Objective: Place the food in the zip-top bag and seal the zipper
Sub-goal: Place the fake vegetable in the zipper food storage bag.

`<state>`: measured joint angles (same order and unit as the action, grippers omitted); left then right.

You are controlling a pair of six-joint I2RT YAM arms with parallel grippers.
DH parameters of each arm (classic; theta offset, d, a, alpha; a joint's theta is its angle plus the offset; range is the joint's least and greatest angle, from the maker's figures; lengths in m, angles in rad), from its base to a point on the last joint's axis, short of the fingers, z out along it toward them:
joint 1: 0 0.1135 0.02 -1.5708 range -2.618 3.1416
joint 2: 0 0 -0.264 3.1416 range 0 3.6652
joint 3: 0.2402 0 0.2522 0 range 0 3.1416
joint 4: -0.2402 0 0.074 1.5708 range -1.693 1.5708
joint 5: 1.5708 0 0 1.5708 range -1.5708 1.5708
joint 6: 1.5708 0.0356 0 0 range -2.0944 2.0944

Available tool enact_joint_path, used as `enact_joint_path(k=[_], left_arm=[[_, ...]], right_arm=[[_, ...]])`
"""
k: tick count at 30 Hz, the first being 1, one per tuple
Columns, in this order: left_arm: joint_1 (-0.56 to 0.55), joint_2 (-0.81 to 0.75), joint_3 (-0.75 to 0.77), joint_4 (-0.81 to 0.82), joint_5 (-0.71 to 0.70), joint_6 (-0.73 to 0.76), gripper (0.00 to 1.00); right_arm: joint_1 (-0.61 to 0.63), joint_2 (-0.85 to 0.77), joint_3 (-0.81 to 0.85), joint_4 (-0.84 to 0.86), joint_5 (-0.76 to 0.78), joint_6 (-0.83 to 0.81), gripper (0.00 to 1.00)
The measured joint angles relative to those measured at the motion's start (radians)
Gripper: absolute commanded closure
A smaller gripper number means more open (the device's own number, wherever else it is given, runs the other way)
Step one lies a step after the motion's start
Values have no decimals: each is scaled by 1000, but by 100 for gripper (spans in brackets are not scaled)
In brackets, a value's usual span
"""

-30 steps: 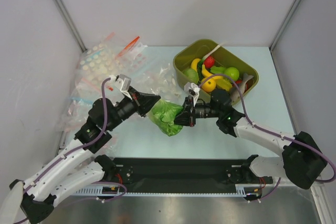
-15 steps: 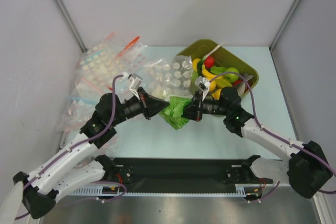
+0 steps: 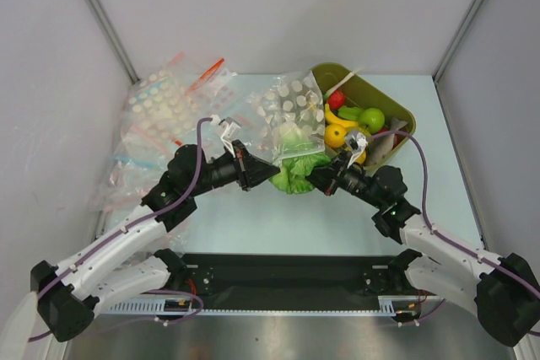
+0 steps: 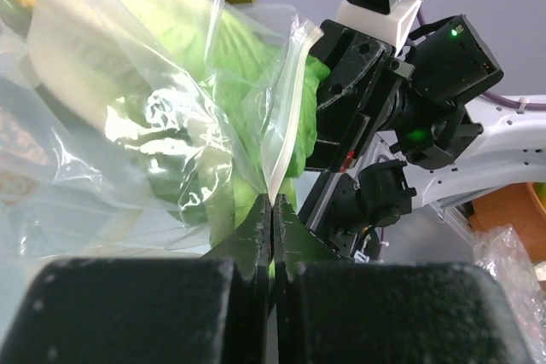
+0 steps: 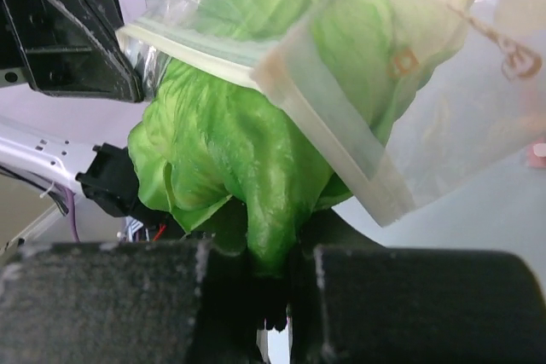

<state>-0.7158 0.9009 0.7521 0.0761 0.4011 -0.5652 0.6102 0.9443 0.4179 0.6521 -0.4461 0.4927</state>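
The zip-top bag [image 3: 291, 111], clear with white dots, hangs in the air with its mouth downward. My left gripper [image 3: 270, 173] is shut on the edge of that mouth [image 4: 271, 204]. The ruffled green lettuce [image 3: 295, 176] pokes part-way up into the bag. Its lower end is pinched in my right gripper [image 3: 318, 180], which is shut on it [image 5: 271, 266]. The colourless zipper [image 5: 328, 121] stands apart, lying across the lettuce [image 5: 230, 142]. A round yellow-orange fruit [image 3: 336, 135] lies in the olive bin [image 3: 403, 115].
The olive bin at the back right also holds bananas, red and green fruit. A heap of other clear bags [image 3: 156, 120] with pink and red strips covers the back left. Grey walls close in both sides.
Both grippers have shifted to the right, carrying bag and lettuce. The bag now stands in front of the bin and the lettuce sits deeper in its mouth.
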Motion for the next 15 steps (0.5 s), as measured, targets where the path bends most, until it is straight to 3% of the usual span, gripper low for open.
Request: enact_joint_path(k=[9, 15], left_arm=[[0, 20, -6, 32, 27, -34, 100], [-2, 29, -6, 33, 48, -38, 100]], right_arm=[[79, 17, -7, 64, 98, -25, 100], [190, 154, 101, -39, 120, -145, 100]])
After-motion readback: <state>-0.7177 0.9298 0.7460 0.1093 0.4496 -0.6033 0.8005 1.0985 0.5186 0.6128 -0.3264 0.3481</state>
